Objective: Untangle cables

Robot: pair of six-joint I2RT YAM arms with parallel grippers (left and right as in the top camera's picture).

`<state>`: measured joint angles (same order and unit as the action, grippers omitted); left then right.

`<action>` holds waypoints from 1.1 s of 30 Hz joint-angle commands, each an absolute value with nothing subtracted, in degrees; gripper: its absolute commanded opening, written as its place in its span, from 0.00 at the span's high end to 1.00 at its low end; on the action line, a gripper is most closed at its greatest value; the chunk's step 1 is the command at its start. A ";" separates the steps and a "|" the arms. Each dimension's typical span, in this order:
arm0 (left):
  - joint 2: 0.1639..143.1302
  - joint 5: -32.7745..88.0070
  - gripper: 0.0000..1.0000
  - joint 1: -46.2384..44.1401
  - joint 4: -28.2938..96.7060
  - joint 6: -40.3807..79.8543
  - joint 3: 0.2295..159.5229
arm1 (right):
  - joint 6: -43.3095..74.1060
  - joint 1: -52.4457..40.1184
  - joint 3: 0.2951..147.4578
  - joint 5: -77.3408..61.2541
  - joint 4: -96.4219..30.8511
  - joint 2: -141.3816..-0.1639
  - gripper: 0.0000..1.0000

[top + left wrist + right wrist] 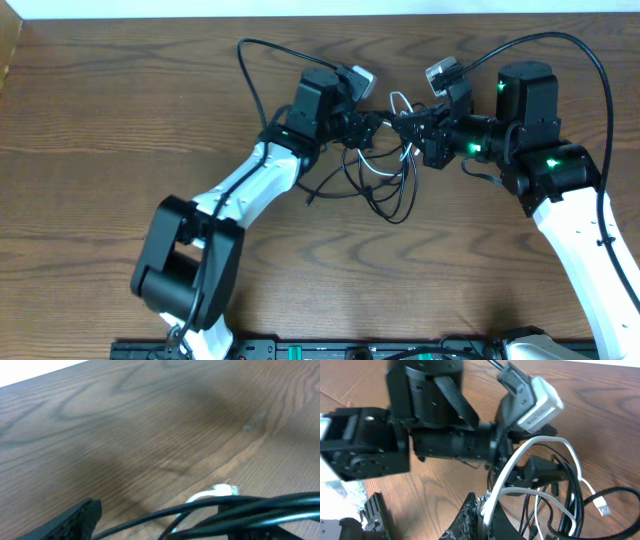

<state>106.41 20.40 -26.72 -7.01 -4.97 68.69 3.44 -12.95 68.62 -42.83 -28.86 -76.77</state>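
Note:
A tangle of thin black cables [388, 190] lies on the wooden table between my two arms, with a white cable [399, 100] looped through it. My right gripper [487, 510] is shut on the white cable [520, 457], which rises from the jaws and curves over to a small white plug [603, 508]. My left gripper [170, 530] is open just left of it, at the tangle's top edge. Several black cables [235, 510] run across the gap between its jaws, and one finger [75, 520] shows at the left. A white plug [220, 491] lies just beyond.
The two grippers [370, 127] [410, 127] face each other a few centimetres apart above the tangle. Thick black cords [250, 70] [590, 70] arc from both wrists. The right wrist camera [535, 402] sits close over the left gripper. The table's far edge [200, 17] runs along the top.

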 commanded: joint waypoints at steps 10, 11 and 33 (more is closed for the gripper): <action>110.80 18.74 0.93 -28.42 -13.74 -4.43 68.84 | 3.81 -13.15 69.76 -45.28 -28.62 -76.25 0.99; 110.78 18.74 0.93 -28.18 -13.61 -4.32 68.86 | 3.88 -13.04 69.76 -44.64 -28.75 -76.25 0.99; 85.54 4.60 0.93 -16.21 18.50 11.03 68.86 | 21.78 1.08 69.63 1.80 -38.35 -97.21 0.99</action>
